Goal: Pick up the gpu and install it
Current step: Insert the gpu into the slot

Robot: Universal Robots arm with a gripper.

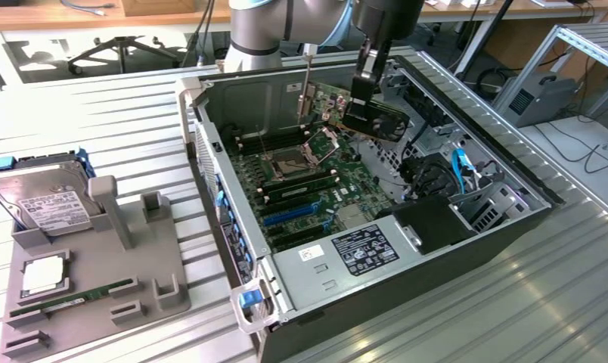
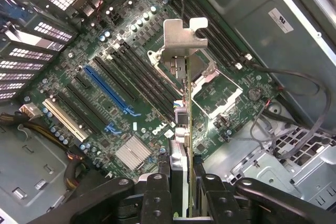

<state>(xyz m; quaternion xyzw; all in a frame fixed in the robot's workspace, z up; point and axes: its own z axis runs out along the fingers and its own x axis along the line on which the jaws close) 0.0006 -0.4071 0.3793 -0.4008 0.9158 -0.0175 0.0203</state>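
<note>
Wrist view: black jaws pinch the thin flat gpu [image 2: 181, 121], its bracket [image 2: 181, 38] silver metal.

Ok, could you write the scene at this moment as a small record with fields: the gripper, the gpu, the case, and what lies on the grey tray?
gripper: shut on the gpu, lowered into the open computer case
gpu: held in the air over the motherboard, not in a slot
computer case: on its side, side panel off
grey tray: carries the hard drive and the memory stick, at the exterior view's left
</note>
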